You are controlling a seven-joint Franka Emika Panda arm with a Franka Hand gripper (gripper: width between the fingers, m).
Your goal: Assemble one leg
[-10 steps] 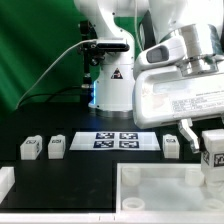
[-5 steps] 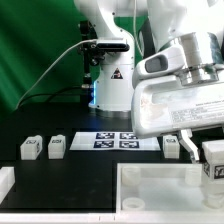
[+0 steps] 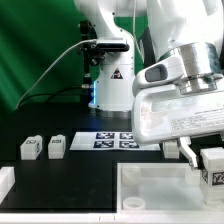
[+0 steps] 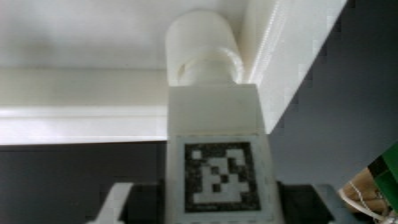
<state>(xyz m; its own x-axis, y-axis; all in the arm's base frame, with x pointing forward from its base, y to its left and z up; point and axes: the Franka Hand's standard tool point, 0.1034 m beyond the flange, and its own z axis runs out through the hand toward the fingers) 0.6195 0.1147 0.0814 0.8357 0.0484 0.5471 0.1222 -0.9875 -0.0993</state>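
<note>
Nearest the exterior camera, a rimmed white panel (image 3: pixel 150 184) lies flat on the black tabletop (image 3: pixel 90 166); its raised border (image 4: pixel 107 108) fills the background of the wrist view. Above the panel's part at the exterior view's right, the end effector (image 3: pixel 207 160) (image 4: pixel 219 207) pinches the leg (image 3: pixel 214 172) (image 4: pixel 217 120) between its fingers (image 3: pixel 188 152). The leg's black-and-white tag (image 4: pixel 222 176) faces the wrist camera, and its rounded tip (image 4: pixel 208 52) points away toward the panel's border. Whether that tip touches the panel cannot be told. Farther back, toward the exterior view's left, two matching pegs stand side by side on the tabletop, one (image 3: pixel 30 148) just beside the other (image 3: pixel 56 146). The marker board (image 3: pixel 115 140) lies flat beyond them, near the middle of the scene. Behind it rises the arm's white base (image 3: pixel 110 75), with a black cable (image 3: pixel 55 62) running to it, and a green curtain (image 3: pixel 35 50) closes the scene.
</note>
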